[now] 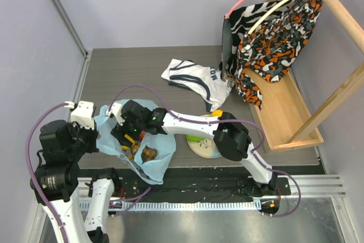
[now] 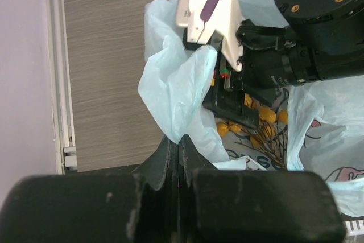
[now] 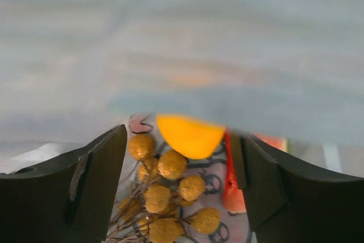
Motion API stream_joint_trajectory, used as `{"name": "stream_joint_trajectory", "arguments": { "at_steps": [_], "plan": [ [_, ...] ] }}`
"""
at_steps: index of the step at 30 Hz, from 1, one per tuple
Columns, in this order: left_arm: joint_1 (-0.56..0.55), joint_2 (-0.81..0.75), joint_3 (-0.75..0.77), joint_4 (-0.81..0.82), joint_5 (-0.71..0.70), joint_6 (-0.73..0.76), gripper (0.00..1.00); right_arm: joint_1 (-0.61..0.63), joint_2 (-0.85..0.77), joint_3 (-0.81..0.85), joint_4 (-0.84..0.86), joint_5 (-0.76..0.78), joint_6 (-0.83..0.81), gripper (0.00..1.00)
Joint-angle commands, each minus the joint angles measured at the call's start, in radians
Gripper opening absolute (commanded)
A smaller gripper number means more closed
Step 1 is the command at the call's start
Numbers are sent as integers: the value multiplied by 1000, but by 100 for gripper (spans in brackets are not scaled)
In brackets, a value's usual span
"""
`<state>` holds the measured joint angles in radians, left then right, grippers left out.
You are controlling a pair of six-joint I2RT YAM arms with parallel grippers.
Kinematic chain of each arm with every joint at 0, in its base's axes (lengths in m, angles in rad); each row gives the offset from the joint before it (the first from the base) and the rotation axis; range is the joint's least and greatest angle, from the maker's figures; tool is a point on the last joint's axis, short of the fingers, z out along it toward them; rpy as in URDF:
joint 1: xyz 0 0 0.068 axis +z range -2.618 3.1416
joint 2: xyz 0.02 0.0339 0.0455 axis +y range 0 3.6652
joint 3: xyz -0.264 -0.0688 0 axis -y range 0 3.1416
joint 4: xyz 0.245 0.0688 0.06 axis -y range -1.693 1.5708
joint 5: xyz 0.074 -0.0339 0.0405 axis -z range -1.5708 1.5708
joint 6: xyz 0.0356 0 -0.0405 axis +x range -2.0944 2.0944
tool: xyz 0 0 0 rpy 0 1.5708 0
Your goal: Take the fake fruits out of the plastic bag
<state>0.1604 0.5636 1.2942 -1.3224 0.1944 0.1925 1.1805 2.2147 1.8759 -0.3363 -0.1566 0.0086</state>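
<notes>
The light-blue plastic bag (image 1: 153,166) lies at the table's near left. My left gripper (image 2: 177,140) is shut on the bag's rim (image 2: 176,89) and holds it up. My right gripper (image 3: 179,146) is open inside the bag's mouth, its head (image 1: 133,120) reaching in from the right. Between its fingers lie a brownish grape bunch (image 3: 165,197), an orange piece (image 3: 190,135) and a red watermelon slice (image 3: 233,189). The grape bunch also shows in the top view (image 1: 142,152) and in the left wrist view (image 2: 264,126).
A plate (image 1: 206,146) with a green and a yellow fruit sits under the right arm. A white shirt with dark lettering (image 1: 199,81) lies behind it. A wooden rack (image 1: 284,112) with patterned clothes on hangers stands at the right.
</notes>
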Motion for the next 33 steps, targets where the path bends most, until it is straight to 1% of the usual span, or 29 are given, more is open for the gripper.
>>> {"name": "stream_joint_trajectory", "arguments": {
  "at_steps": [1, 3, 7, 11, 12, 13, 14, 15, 17, 18, 20, 23, 24, 26, 27, 28, 32, 33],
  "plan": [
    [8, 12, 5, -1, 45, -1, 0, 11, 23, 45, 39, -57, -1, 84],
    [7, 24, 10, -1, 57, -4, 0, 24, 40, 49, 34, -37, -4, 89],
    [7, 30, 14, -3, 71, -4, 0, 37, 85, 57, 34, 55, -1, 95],
    [5, 33, 19, -4, 74, -1, 0, 45, 106, 58, 33, 115, -2, 97],
    [7, 36, 16, -1, 73, -1, 0, 45, 109, 60, 34, 124, -25, 97],
    [7, 36, 16, 2, 76, -2, 0, 47, 108, 57, 34, 130, -32, 94],
    [8, 35, 13, 6, 73, -5, 0, 47, 102, 55, 34, 127, -44, 89],
    [7, 36, 8, 11, 68, -7, 0, 44, 97, 55, 34, 120, -70, 77],
    [7, 36, 1, 25, 68, -11, 0, 45, 67, 60, 37, 100, -97, 67],
    [8, 35, -12, 29, 66, -14, 0, 44, 53, 63, 40, 89, -122, 57],
    [7, 33, -25, 51, 62, -16, 0, 36, 2, 71, 42, 48, -142, 50],
    [7, 41, -55, 92, 57, -19, 0, 27, -62, 69, 37, -6, -194, 46],
    [5, 45, -59, 103, 56, -24, 0, 22, -110, 65, 31, -39, -208, 46],
    [7, 67, -64, 144, 45, -39, 0, 13, -148, 57, 10, -69, -239, 45],
    [7, 76, -64, 163, 25, -53, 0, 7, -180, 57, -21, -104, -246, 45],
    [7, 102, -64, 193, 16, -86, 0, 2, -197, 54, -36, -106, -252, 44],
    [7, 177, -56, 261, 30, -160, 0, -21, -260, 40, -73, -179, -243, 44],
    [7, 194, -50, 278, 30, -177, 0, -31, -268, 46, -113, -190, -248, 44]
  ]
}}
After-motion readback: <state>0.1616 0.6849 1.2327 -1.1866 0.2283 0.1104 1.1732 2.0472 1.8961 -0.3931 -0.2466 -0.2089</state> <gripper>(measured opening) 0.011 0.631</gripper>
